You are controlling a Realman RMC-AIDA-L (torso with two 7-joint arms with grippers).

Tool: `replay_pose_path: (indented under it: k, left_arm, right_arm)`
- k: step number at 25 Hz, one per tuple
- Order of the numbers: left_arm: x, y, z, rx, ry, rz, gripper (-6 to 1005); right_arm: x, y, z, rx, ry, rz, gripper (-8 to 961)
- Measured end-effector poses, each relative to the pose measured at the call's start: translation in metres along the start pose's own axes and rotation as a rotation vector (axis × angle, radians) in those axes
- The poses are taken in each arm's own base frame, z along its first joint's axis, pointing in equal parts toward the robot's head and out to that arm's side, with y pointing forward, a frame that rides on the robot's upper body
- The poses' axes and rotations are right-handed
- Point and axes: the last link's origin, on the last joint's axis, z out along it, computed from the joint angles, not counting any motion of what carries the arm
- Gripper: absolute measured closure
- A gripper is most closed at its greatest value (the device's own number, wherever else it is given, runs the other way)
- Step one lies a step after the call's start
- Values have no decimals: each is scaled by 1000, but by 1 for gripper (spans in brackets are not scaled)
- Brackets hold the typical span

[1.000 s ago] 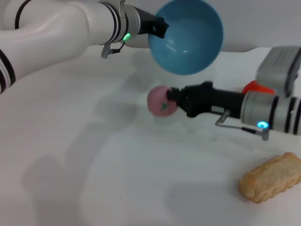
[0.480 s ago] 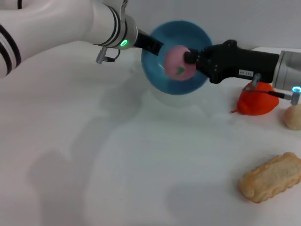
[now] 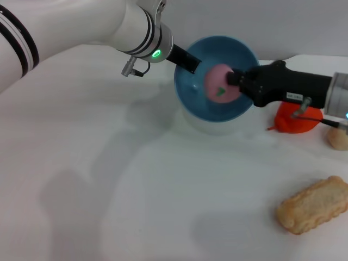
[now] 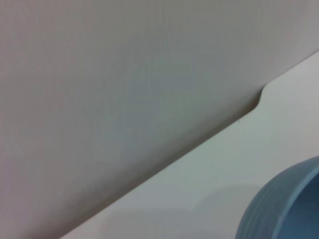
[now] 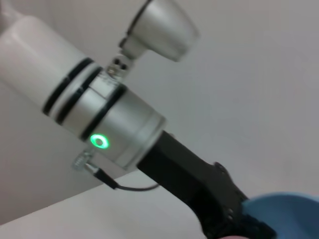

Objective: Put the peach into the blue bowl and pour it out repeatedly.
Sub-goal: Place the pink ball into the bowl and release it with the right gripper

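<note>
From where I am standing, the left gripper [image 3: 191,61] is holding the blue bowl [image 3: 216,78] by its left rim, closed on it, and is carrying it off the white table [image 3: 136,185] at the far middle of the scene, tipped so that its open mouth is facing toward me. The right gripper [image 3: 235,81] is reaching in from the right and is pinching the peach [image 3: 218,89], holding it over the open mouth of the bowl. The fruit is hanging over the bowl, but the fingers are gripping it, so I am judging the placing step as nearly finished and not quite complete: the release is not yet done.

What is left, as I am reading it, is for the right gripper to let go and back out, then for the left arm to tip the bowl so the peach is rolling out onto the table, and the whole cycle is meant to be repeating after that.

Off to the right, a red-orange fruit [image 3: 293,118] is lying on the table just behind the right arm, a pale round lump [image 3: 338,138] is sitting at the right edge, and a beige bread-like piece [image 3: 314,204] is resting nearer, at the right. None of them is being touched.
</note>
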Motion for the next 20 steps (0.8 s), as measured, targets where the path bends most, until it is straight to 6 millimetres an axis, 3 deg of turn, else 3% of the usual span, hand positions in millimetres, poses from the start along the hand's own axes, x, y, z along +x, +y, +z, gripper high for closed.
replay_pose_path:
  k: [6,20]
  left_arm:
    - [-8,-1,0,-9,-38,-13,999]
    - [-16,6,2,-44,-57,-37,998]
  right_arm:
    - [11,-5,-11,49,5,35,870]
    - [12,-13,-6,115,-12,79,851]
